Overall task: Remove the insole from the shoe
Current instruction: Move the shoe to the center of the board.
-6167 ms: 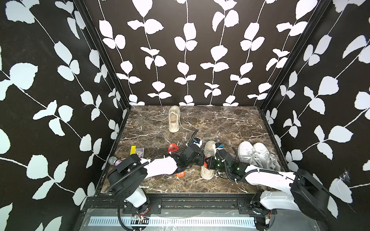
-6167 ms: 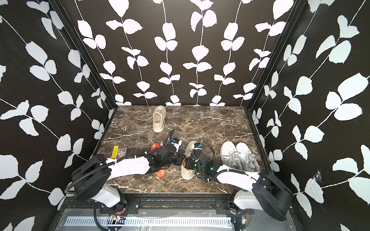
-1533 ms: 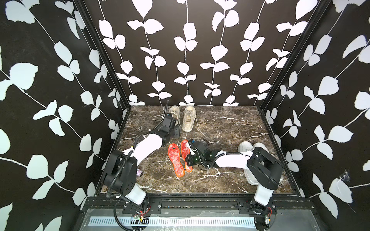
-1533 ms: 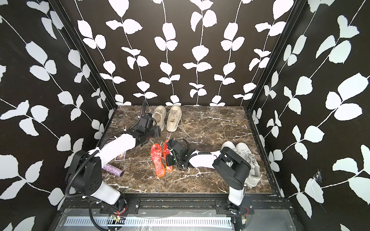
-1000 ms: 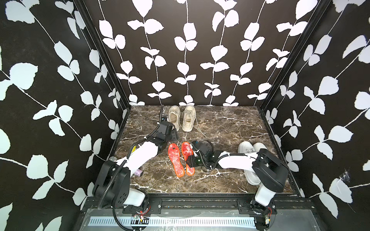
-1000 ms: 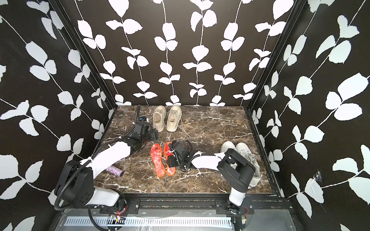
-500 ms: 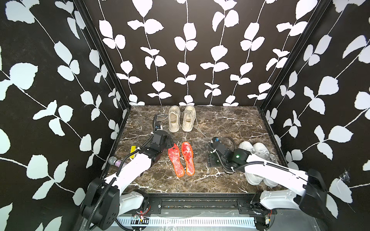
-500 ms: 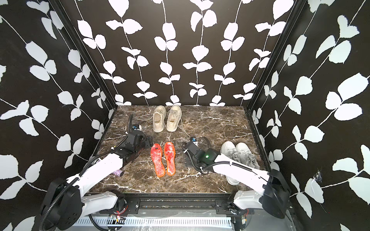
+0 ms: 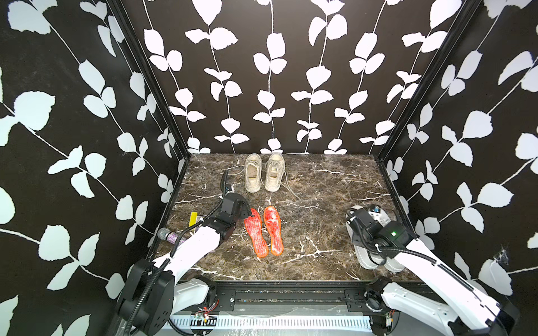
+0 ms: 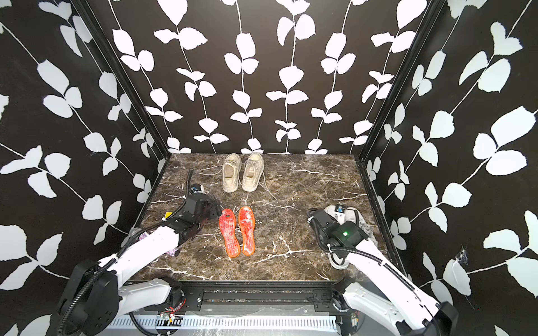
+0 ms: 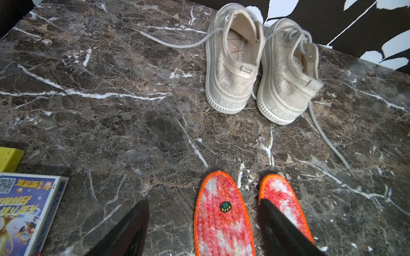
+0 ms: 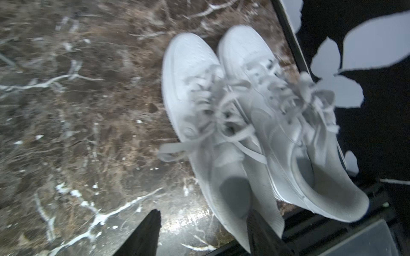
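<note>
Dark marble table [image 9: 320, 180] first, boxed in by leaf-print walls. Two white arms reaching in from the near edge, one to each side, probably to keep the centre free for the work.

White sneakers [image 12: 199, 110] paired against the right wall, toes away from the robot, laced and seemingly untouched; blurred in the right wrist view. Right gripper [image 12: 204, 211] above them, jaws parted to a middling width, nothing visibly gripped. One finger crossing the nearer heel collar, contact impossible to tell.

Beige shoes [image 11: 233, 64] side by side at the back, heels toward the robot. Laces loose and trailing over the marble, likely slackened to free the footbeds. Bare stitched lining showing inside one.

Insoles [image 9: 255, 232], red with orange edging, flat on the marble in the middle, parallel, nearly touching, well apart from either pair. Out of the shoes, so the job judged done or close to it. Left gripper [image 11: 203, 201] raised well above the table near their far ends, jaws wide and empty, one insole lying beneath, not pinched.

Booklet [image 11: 24, 210], glittery cylinder [image 9: 170, 236] and yellow block [image 11: 8, 158] by the left wall, clear of the work. Smallest of all, a round size sticker [image 11: 225, 206] on one insole.
</note>
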You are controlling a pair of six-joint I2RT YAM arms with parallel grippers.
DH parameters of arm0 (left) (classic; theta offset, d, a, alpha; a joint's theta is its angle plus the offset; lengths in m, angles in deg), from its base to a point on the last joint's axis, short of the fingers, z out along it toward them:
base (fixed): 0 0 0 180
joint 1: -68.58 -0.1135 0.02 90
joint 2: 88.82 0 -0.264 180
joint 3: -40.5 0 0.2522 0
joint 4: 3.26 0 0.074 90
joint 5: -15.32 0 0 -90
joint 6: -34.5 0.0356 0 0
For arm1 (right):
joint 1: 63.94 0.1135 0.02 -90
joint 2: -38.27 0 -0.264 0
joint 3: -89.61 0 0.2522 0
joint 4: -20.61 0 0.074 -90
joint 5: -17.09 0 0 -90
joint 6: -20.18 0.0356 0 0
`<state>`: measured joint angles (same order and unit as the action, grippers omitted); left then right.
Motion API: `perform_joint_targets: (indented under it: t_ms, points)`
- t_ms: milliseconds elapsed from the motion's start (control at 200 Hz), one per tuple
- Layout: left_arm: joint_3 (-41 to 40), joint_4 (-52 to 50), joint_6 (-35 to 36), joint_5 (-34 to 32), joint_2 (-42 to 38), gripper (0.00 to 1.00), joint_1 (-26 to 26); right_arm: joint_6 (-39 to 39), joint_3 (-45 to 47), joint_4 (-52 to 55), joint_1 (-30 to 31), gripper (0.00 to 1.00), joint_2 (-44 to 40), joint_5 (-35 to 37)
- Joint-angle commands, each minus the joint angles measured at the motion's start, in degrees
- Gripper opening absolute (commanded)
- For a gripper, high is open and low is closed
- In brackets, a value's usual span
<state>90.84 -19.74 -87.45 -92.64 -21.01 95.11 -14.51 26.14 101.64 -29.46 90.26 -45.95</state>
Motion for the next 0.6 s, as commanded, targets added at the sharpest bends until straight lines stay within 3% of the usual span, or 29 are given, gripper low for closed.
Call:
perform_joint_targets:
  t_ms: [0,435,595]
  points:
    - [-1.0,2.1,-0.4,-0.1,0.0,0.79,-0.2,1.7,1.5,-0.3,-2.8,0.59,1.2,-1.8]
    - [-0.4,2.5,0.7,3.5,0.2,0.79,-0.2,-5.3,8.1,-12.4,-12.5,0.4,7.1,-12.0]
    - [-0.7,2.6,0.6,4.0,0.3,0.79,-0.2,-7.6,10.2,-15.9,-15.1,0.26,8.0,-15.3]
